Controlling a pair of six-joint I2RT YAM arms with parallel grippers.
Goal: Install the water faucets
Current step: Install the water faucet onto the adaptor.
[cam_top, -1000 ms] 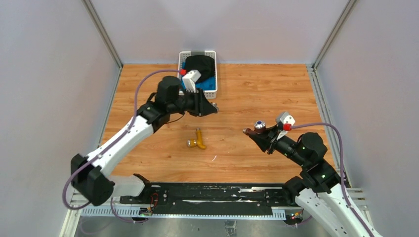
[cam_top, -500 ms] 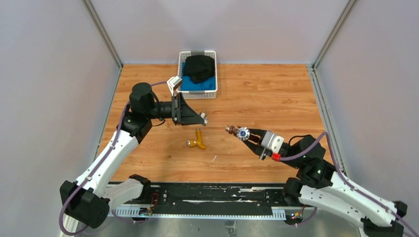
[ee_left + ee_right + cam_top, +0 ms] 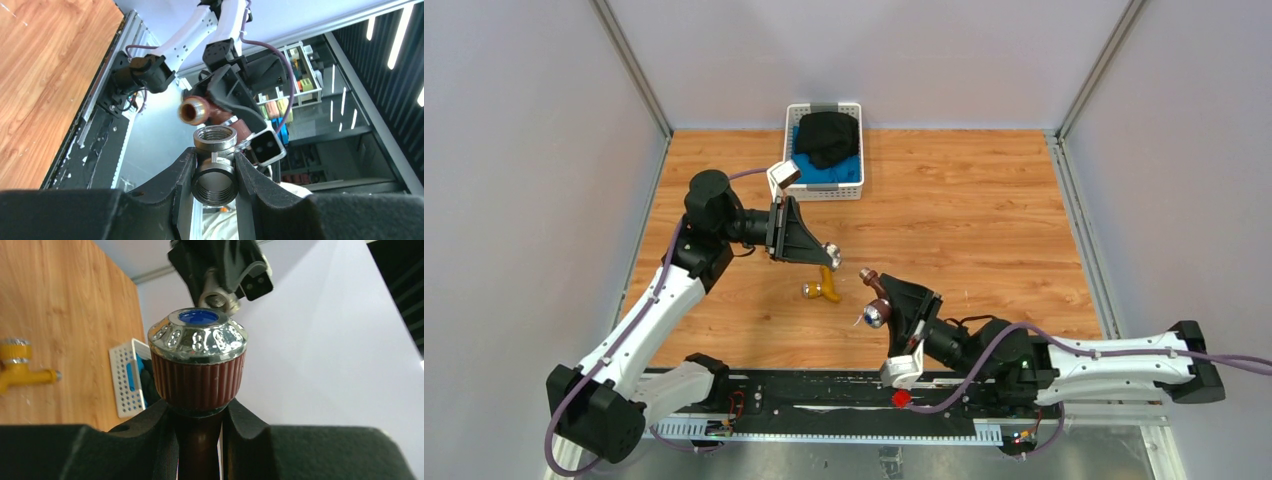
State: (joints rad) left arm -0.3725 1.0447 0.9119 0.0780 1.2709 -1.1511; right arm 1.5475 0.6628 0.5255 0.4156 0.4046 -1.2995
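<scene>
Left gripper [image 3: 826, 250]: clamped narrowly on the grey threaded fitting [image 3: 215, 150], held in the air just above the centre of the overhead frame, with one open port facing out past the jaws.
Right gripper [image 3: 892, 303]: closed on the stem of the reddish-brown faucet [image 3: 198, 360], whose blue-marked knob fills the wrist view. Overhead it sits lower centre, its brown end aimed up-frame toward the fitting, near it but apart.
Brass faucet [image 3: 825, 285]: lying untouched on the wooden table [image 3: 964, 200], just below the fitting in the frame.
Basket [image 3: 860, 150]: top centre, with black and blue cloth inside.
Stage, as judged: lining the brown faucet's end up with a port of the fitting.
Risk, threads: the two axes look off-line, so pushing in at an angle could cross or jam the threads.
Risk, grip: the stem is round, and twisting force could make it slip in the pads.
Risk, table: the left gripper is held high, and only a deep dip could knock the brass faucet.
Change: half a second earlier the right arm reached in from the right of the frame with its faucet pointing left. Now the arm lies along the lower edge. A second earlier the left gripper was beside the basket.
</scene>
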